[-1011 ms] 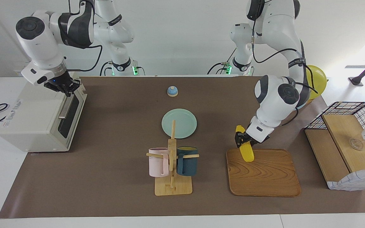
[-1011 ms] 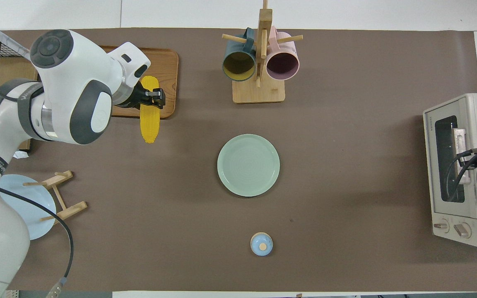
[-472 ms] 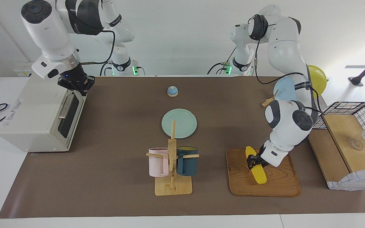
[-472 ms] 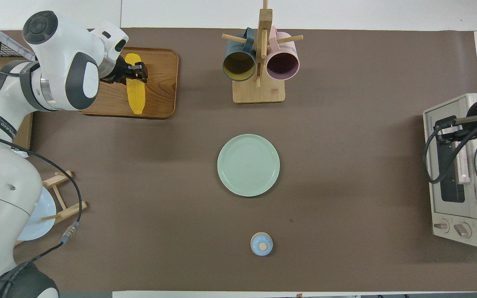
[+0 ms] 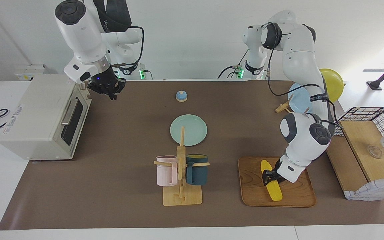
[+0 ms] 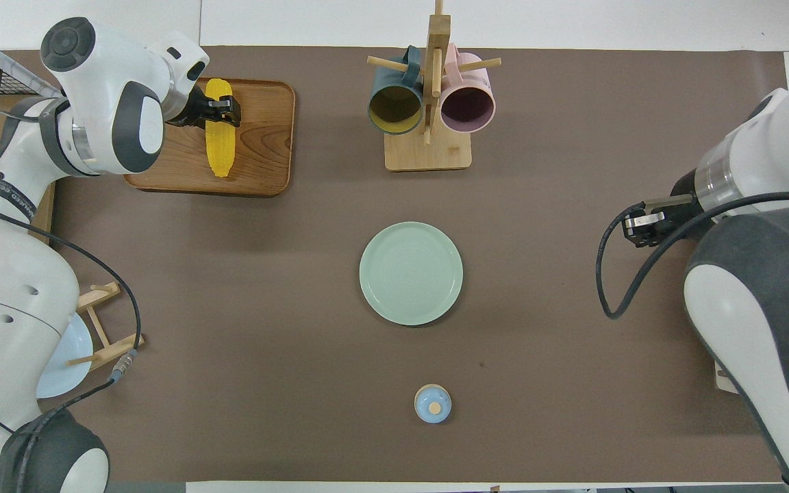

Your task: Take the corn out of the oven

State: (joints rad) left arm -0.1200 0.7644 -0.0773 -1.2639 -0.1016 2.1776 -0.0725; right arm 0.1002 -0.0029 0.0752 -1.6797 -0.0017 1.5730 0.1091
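Observation:
The yellow corn [image 5: 271,182] [image 6: 219,133] lies flat on the wooden tray [image 5: 295,196] [image 6: 264,157] at the left arm's end of the table. My left gripper [image 5: 268,176] [image 6: 216,114] is low over the tray, around the cob's middle. The off-white oven [image 5: 38,116] stands at the right arm's end with its dark glass door closed. My right gripper [image 5: 109,90] [image 6: 641,224] hangs over the brown mat beside the oven's upper corner, holding nothing. In the overhead view the right arm hides the oven.
A mint plate [image 5: 188,130] lies mid-table, with a mug rack [image 5: 181,173] holding a pink and a dark blue mug farther out. A small blue knob [image 5: 181,96] sits nearer the robots. A wire basket with wooden boards [image 5: 365,150] stands beside the tray.
My left gripper carried the corn out over the tray and lowered it flat onto the wood. My right gripper rose off the oven's door handle and swung out over the mat.

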